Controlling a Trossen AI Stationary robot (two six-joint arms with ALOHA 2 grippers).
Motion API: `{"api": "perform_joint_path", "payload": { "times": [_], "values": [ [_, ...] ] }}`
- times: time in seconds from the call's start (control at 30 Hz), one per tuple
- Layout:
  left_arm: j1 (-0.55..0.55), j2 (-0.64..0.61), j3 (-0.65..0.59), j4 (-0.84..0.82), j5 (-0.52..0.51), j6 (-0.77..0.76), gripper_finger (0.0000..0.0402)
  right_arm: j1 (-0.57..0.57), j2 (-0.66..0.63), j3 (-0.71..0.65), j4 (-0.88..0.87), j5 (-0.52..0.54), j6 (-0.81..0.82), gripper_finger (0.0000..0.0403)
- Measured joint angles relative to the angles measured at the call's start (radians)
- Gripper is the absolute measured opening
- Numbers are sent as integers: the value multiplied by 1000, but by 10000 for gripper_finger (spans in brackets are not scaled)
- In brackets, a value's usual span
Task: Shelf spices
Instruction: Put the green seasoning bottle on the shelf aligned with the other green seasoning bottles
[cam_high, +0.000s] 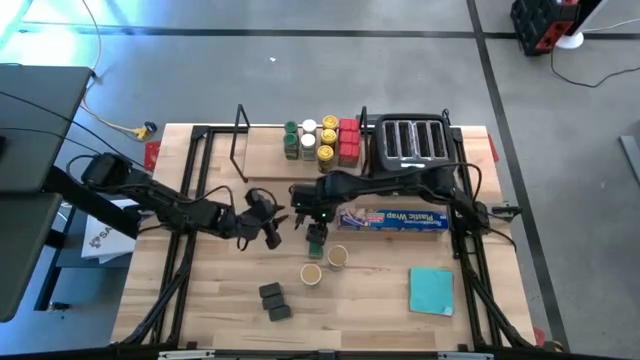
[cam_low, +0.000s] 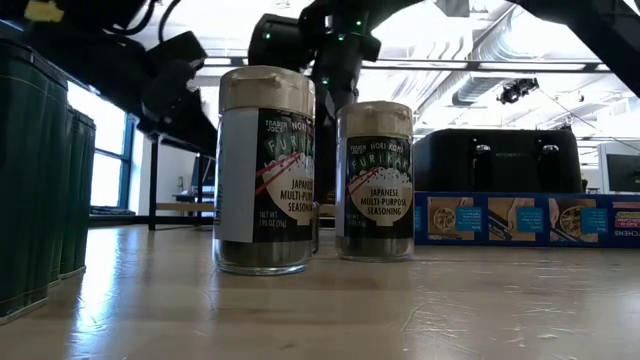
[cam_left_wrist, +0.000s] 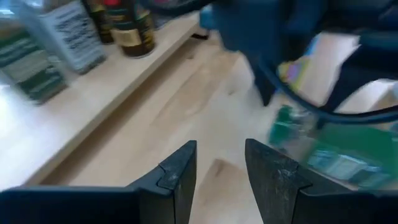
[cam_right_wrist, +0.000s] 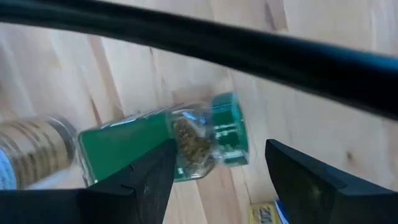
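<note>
Centrally on the worktop (cam_high: 220, 300), spotted a green-capped jar (cam_right_wrist: 186, 146) lying on its side: clear body, green label, dried herbs showing near the cap. Could not read its label. Found the right jaws spread wide on either side of the cap end, not pinching it. Found the left jaws just beside the right arm, slightly parted with nothing between them, over bare wood.

Nearer the front, counted two tan-lidded jars (cam_low: 265, 170) standing upright close together, with dark contents and dark labels with a white side panel. Read "TRADER JOE'S", "NORI KOMI FURIKAKE" and "JAPANESE MULTI-PURPOSE SEASONING" on both. Logged three dark grey blocks (cam_high: 274, 301) nearer still to the front edge, close to each other.

At the back, logged the shelf (cam_high: 262, 165): thin black wire uprights and a pale board. Saw shelved jars (cam_high: 308, 140) clustered at its right end with green, white and yellow lids, plus red tins (cam_high: 348, 140), just beside the black toaster (cam_high: 410, 140). Read "Plastic Wrap" on the long blue box (cam_high: 390, 218) in front of the toaster. Noted a teal pad (cam_high: 432, 290) at front right.
</note>
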Motion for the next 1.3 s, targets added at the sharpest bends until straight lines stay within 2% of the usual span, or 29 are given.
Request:
{"api": "perform_joint_path", "payload": {
  "times": [0.1, 0.23, 0.37, 0.57, 0.7, 0.77, 0.83, 0.9, 0.97, 1.17, 1.3],
  "values": [
    [-28, -14, 0, -89, -58, -51, 131, 0, 12, 2, 72, 24, 0, 243],
    [-67, -67, 0, -252, -121, -178, 131, 5, 17, 1, 235, 114, -34, 243],
    [-104, -125, 0, -342, -122, -256, 131, 16, -17, -1, 290, 153, -91, 243],
    [-162, -134, -7, -309, -128, -231, 131, 53, -70, -1, 258, 239, -140, 243],
    [-172, -98, -43, -206, -132, -119, 131, 93, -72, -1, 221, 298, -159, 243],
    [-160, -90, -55, -151, -76, -21, 133, 120, -72, -1, 137, 374, -165, 243],
    [-130, -91, -55, -114, -5, 52, 140, 145, -76, -2, 29, 494, -158, 243],
    [-96, -91, -43, -111, 73, 115, 152, 166, -89, -2, -75, 616, -127, 243],
    [-53, -92, -25, -137, 149, 175, 168, 179, -107, -2, -147, 691, -80, 243],
    [128, -87, 57, -281, 372, 316, 224, 192, -118, -2, -253, 755, -25, 243],
    [212, -78, 115, -401, 481, 421, 233, 197, -119, -2, -373, 822, 39, 243]
  ]
}}
